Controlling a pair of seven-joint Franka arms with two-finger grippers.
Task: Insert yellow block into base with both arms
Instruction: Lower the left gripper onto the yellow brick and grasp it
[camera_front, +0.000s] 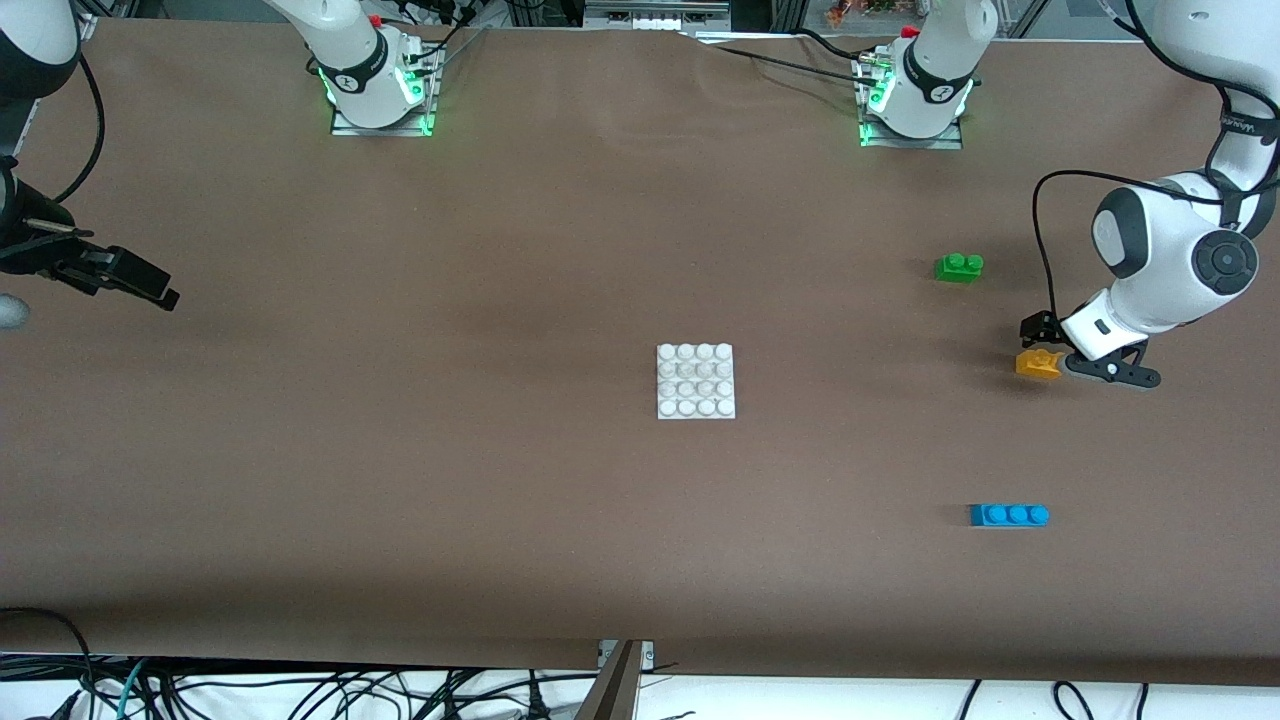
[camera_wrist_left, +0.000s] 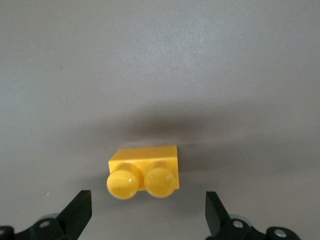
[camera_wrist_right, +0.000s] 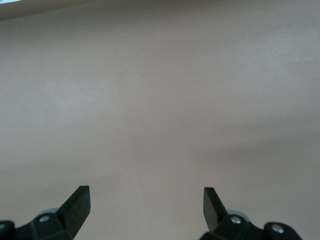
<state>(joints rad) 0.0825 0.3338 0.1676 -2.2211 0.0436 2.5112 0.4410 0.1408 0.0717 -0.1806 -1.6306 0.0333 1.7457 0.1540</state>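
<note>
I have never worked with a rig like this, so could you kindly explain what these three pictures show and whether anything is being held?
Two white robot arms stand at a brown table. The wide picture looks down from across the table; the other two come from cameras on each arm's wrist. On the table lie a white studded base, a green brick, a blue brick and the yellow block. The left gripper is low over the yellow block, open, with one finger on each side, not yet gripping. The right gripper waits open above bare table at the right arm's end. Nothing is held.
</note>
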